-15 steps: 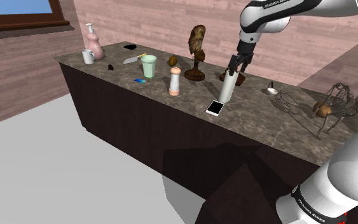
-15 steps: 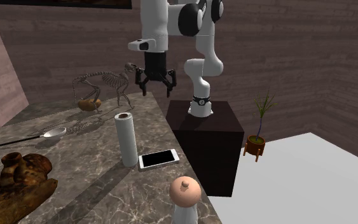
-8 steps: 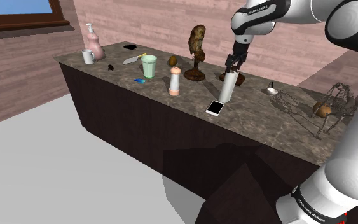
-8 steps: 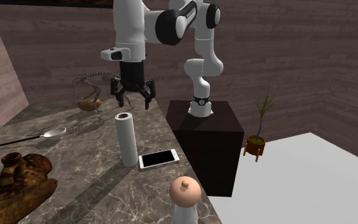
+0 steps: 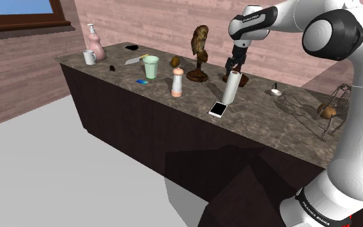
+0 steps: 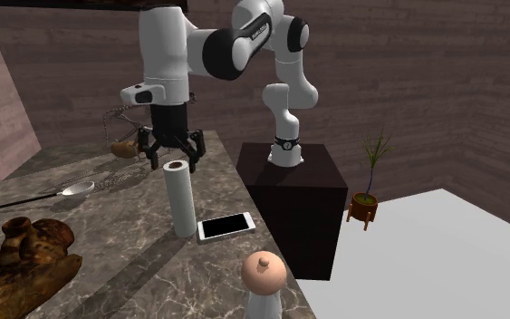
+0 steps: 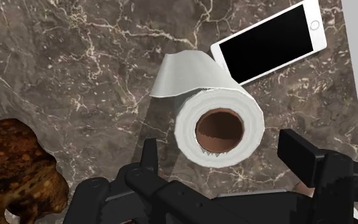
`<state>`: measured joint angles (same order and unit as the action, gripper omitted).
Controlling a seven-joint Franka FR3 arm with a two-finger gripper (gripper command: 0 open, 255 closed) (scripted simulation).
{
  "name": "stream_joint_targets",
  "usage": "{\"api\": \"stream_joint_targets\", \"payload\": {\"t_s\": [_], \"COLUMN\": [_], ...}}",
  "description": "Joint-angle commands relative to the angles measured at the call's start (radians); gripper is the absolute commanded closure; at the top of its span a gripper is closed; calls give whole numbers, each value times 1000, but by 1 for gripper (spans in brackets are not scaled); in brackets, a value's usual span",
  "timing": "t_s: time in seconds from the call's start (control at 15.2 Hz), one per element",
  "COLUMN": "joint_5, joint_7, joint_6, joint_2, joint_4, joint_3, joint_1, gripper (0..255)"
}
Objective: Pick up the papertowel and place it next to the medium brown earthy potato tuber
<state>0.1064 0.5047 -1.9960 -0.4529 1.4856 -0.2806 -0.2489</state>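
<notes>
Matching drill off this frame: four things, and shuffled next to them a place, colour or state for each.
Things:
1. roll
2. phone
3. hand
4. cup

Descriptions:
A. lying flat, black screen up
B. open, just above the roll's top
C. white, standing upright beside the phone
D. pale green

Pairs: 1-C, 2-A, 3-B, 4-D
</notes>
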Motion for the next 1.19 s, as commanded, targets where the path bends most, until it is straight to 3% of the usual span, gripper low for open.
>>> {"api": "stream_joint_targets", "payload": {"t_s": [0.0,0.66,0.73,1.12], "joint_5": [3,7,7,7], "joint_7": [3,5,5,6], "joint_6": [-21,-49,-49,-49], "joint_2": [-8,-21,-21,-22], "joint_4": [12,29,29,28], "joint_3": [1,3,3,3], "joint_1": [-2,-3,-3,-3], "gripper": [0,0,255,255]}}
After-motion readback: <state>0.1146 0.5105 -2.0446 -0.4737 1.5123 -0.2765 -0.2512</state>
